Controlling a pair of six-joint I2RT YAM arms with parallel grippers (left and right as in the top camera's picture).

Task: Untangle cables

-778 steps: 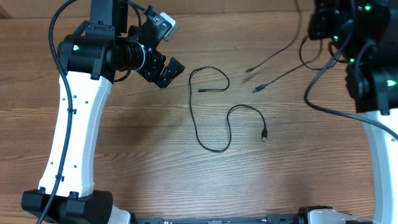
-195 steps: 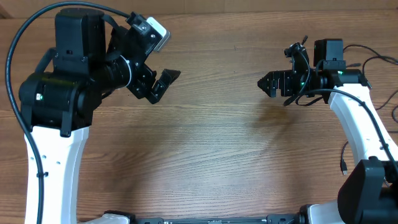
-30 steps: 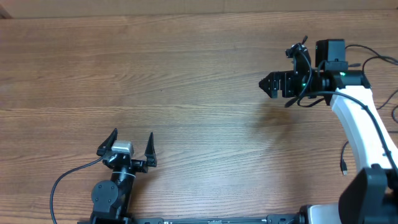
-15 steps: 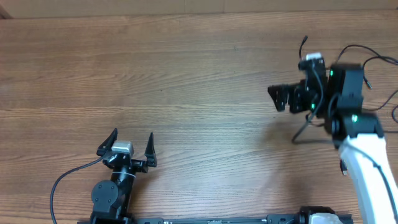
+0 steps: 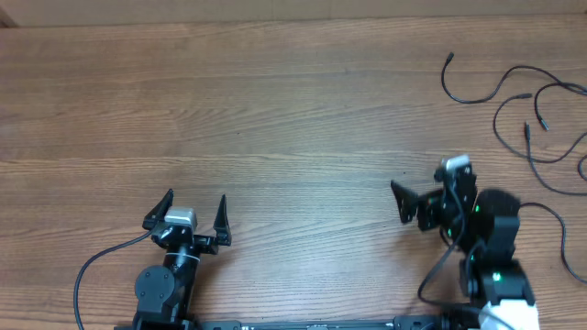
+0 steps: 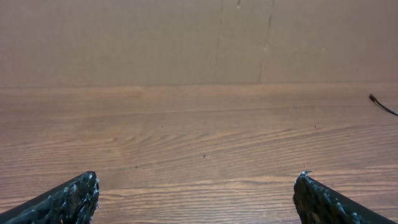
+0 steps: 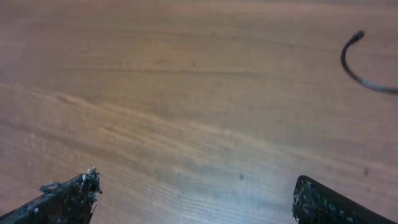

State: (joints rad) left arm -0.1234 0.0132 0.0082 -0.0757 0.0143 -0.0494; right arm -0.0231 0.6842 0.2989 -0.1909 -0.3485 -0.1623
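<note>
Several thin black cables (image 5: 500, 87) lie as separate wavy strands at the table's far right, one plug end (image 5: 448, 59) pointing toward the back. My left gripper (image 5: 195, 199) rests near the front left edge, open and empty. My right gripper (image 5: 403, 202) sits low at the front right, pointing left, open with nothing in it, to the left of the cables. In the left wrist view the left gripper (image 6: 198, 176) faces bare wood, with a cable tip (image 6: 377, 100) at the far right. The right gripper (image 7: 198, 177) is also over bare wood, a curved cable (image 7: 360, 67) at upper right.
The table is brown wood (image 5: 293, 119). A cardboard-coloured wall (image 6: 186, 37) stands behind its far edge. Thicker black arm leads loop beside the left base (image 5: 92, 266) and the right base (image 5: 431, 284). Some cable strands run off the right edge (image 5: 580, 165).
My right arm has pulled back from the upper right toward the front edge, uncovering the cables there. The left arm has moved from the upper left to the front left. The left gripper stayed open; the right one has opened.
</note>
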